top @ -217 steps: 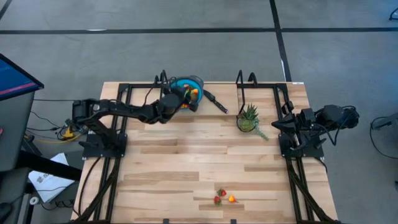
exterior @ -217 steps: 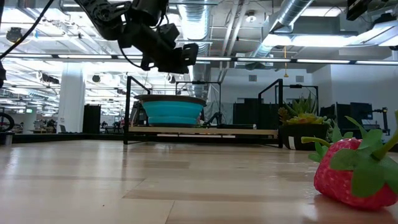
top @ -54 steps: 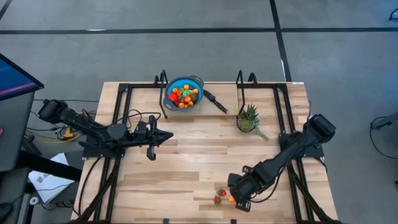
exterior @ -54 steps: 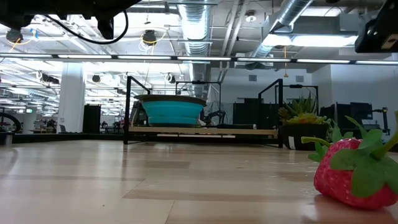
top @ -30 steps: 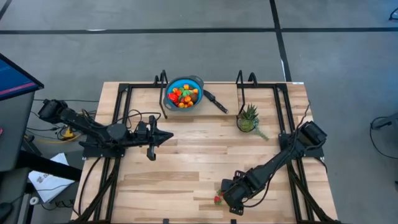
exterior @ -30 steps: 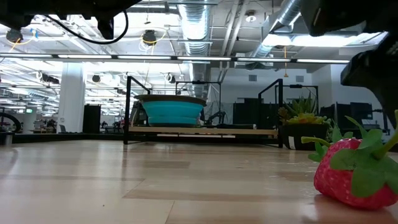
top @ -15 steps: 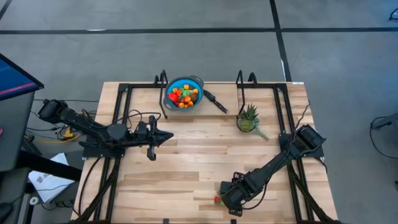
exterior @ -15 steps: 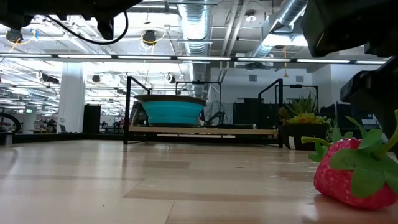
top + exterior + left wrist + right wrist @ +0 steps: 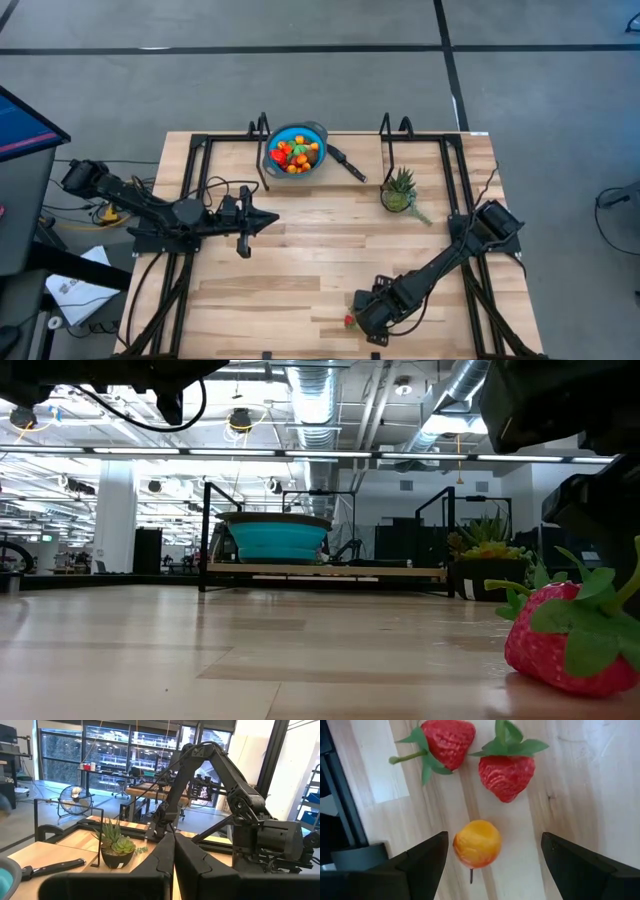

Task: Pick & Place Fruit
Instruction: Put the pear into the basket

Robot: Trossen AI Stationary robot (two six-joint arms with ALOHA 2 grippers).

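Note:
Three toy fruits lie on the wood near the table's near edge: two red strawberries (image 9: 447, 740) (image 9: 506, 767) and a small orange piece (image 9: 476, 843). My right gripper (image 9: 494, 840) hangs open just above them, pointing down, one finger on each side of the orange piece and touching nothing. From above, only one strawberry (image 9: 349, 321) shows beside that gripper (image 9: 361, 317). The same strawberry (image 9: 565, 635) fills the low view's right side. My left gripper (image 9: 270, 220) waits shut and empty over the table's left half.
A blue bowl (image 9: 297, 150) full of fruit, with a black-handled knife beside it, stands at the far edge. A spiky green potted plant (image 9: 400, 190) sits to its right. Black arm frames run along both sides. Bare wood lies between the bowl and the near fruits.
My right gripper has come much lower and nearer the table's near edge over the three fruits, and has opened. The fruits have not moved.

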